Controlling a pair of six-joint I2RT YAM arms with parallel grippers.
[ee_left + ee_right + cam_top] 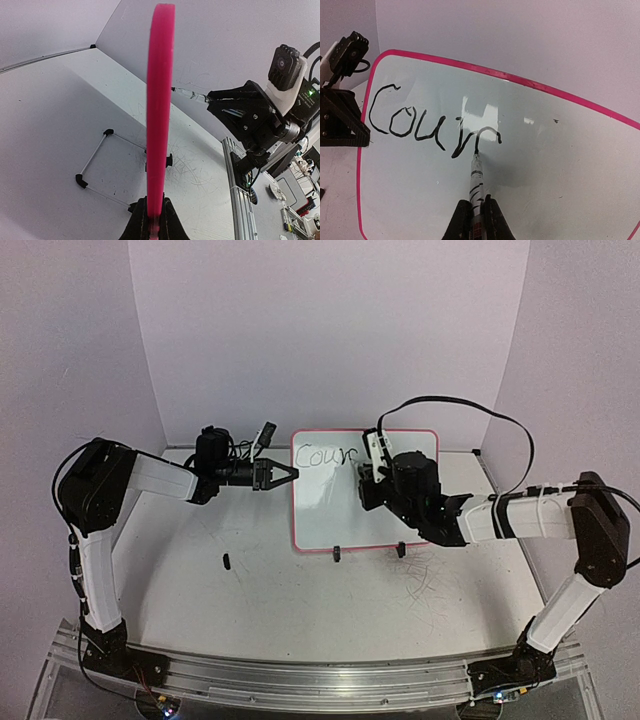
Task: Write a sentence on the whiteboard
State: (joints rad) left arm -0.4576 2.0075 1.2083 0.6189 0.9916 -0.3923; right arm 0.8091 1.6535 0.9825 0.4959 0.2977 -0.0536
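Note:
The whiteboard (340,505), glossy white with a pink frame, stands tilted on two black clip feet at the table's middle back. Black letters reading about "Courn" run along its top. My left gripper (290,473) is shut on the board's left frame edge, which shows edge-on in the left wrist view (160,100). My right gripper (368,480) is shut on a white marker (476,182) with black markings. Its tip touches the board (550,165) at the foot of the last stroke. The marker also shows in the left wrist view (190,94).
A small black piece (227,561) lies on the table left of the board. A thin white wire stand with black corners (97,165) lies on the table behind the board. Scribble marks cover the tabletop near the right foot (430,580). An aluminium rail (300,675) runs along the near edge.

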